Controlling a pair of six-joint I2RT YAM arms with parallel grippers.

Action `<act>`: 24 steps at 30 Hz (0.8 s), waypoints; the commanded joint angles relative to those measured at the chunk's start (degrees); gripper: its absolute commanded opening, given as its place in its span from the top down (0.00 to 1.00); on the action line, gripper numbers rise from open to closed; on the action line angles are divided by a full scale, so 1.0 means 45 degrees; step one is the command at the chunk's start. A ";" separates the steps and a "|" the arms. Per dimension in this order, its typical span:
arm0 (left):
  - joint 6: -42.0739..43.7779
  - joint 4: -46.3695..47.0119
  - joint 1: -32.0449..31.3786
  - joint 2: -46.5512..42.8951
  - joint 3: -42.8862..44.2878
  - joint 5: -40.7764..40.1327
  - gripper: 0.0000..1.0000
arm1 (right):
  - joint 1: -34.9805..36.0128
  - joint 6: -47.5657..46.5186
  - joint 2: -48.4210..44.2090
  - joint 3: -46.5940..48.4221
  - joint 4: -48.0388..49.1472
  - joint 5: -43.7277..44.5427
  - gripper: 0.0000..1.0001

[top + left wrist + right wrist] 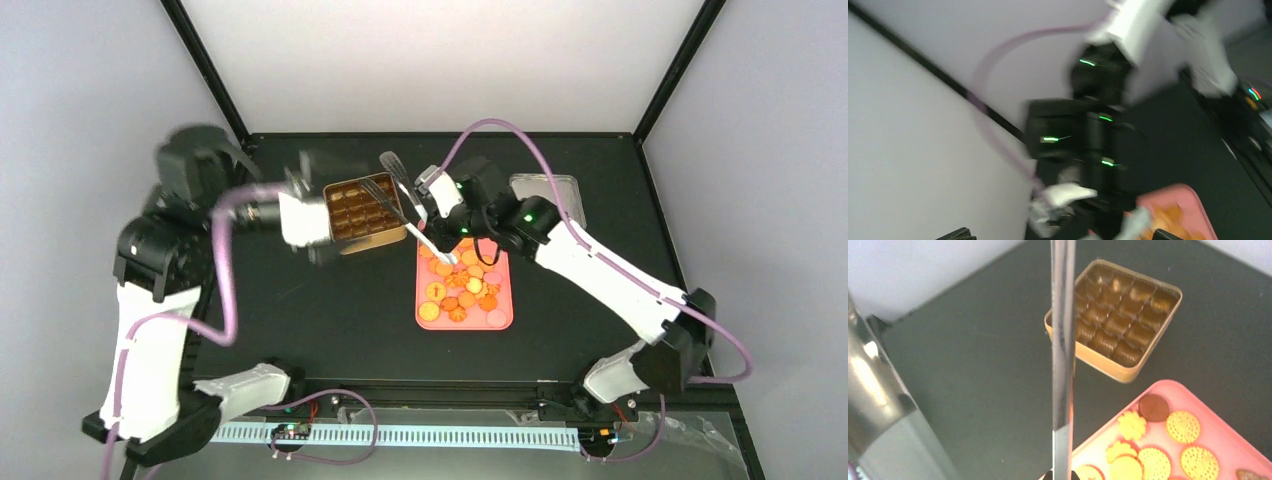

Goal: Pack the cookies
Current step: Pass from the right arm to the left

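Note:
The cookies (463, 285) lie on a pink tray (505, 318) at the table's middle: round orange ones, flower-shaped ones and a dark brown one (1154, 407). They also show in the right wrist view (1153, 457). My right gripper (424, 220) is shut on metal tongs (398, 178), whose tips reach over the tin's right side. A gold tin (358, 212) with brown square compartments stands left of the tray and holds no cookies (1120, 315). My left gripper (303, 218) hovers at the tin's left side. Its view is blurred, with fingertips (959, 234) far apart.
A clear lid (548, 188) lies at the back right behind the right arm. The left wrist view shows the right arm (1098, 135), the pale wall and a corner of the pink tray (1182, 196). Black frame posts stand at the back corners.

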 commanded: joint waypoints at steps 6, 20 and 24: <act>0.7005 -0.2814 -0.4946 -0.1566 -0.5315 -0.7950 0.24 | 0.1328 -0.0837 0.2606 0.2895 -0.3467 0.2768 0.99; 0.6158 -0.1140 -0.6370 -0.1939 -0.8043 -1.2164 0.64 | 0.2373 -0.0559 0.3651 0.4130 -0.3736 0.3104 0.99; 0.5798 0.0343 -0.6354 -0.2158 -0.8545 -1.3280 0.72 | 0.2396 -0.0476 0.3358 0.4045 -0.3535 0.2815 0.99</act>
